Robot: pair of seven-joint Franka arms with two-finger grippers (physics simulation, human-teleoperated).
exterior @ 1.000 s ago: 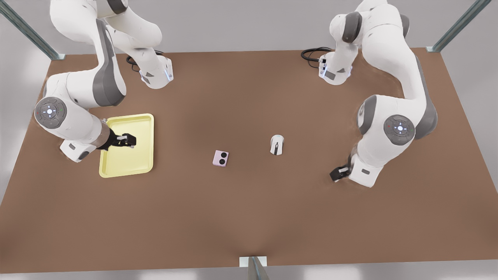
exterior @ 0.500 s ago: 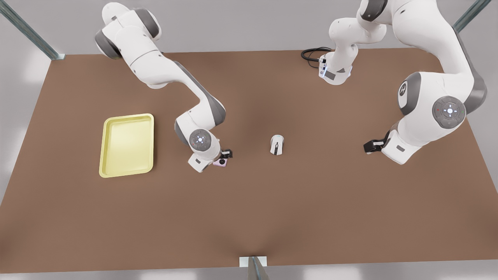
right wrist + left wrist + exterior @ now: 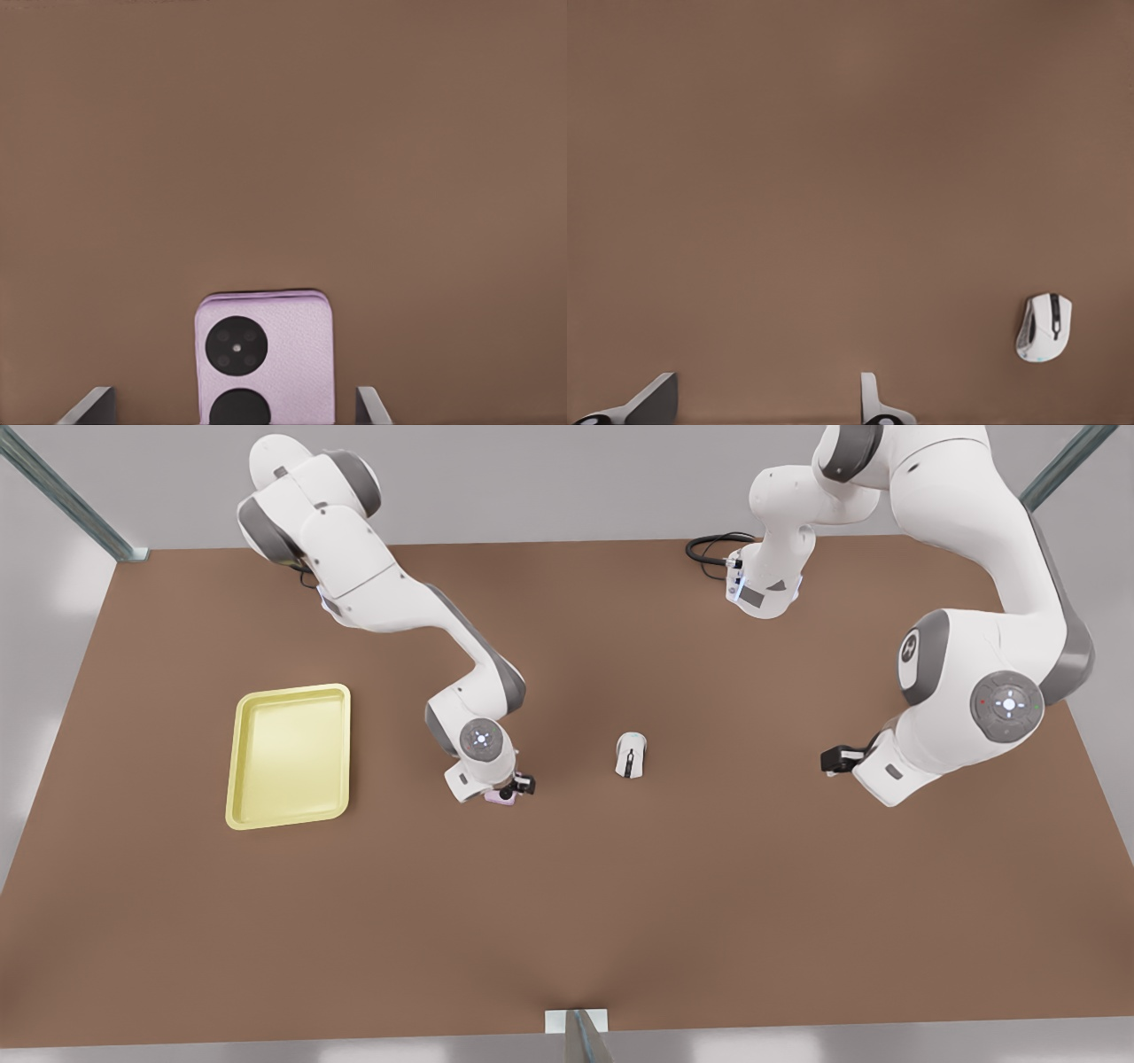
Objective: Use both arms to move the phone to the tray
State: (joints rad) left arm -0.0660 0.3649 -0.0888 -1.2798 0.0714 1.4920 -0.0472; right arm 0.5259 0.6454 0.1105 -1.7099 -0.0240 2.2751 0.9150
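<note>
Now my right gripper (image 3: pixel 521 786) hangs spread over the phone (image 3: pixel 266 359) mid-table, long axis running between the fingers; tray (image 3: pixel 290 755) toward table's left edge; left gripper (image 3: pixel 833 760) waits, open.

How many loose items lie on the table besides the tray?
2. The phone lies near the table's middle, between the right pincer's open fingers. The white mouse sits to its right in the front view, untouched. None seems hidden.

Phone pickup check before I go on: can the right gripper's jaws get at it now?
Probably yes. The right gripper sits over the phone, jaws open on either side, with nothing between them and it.
</note>
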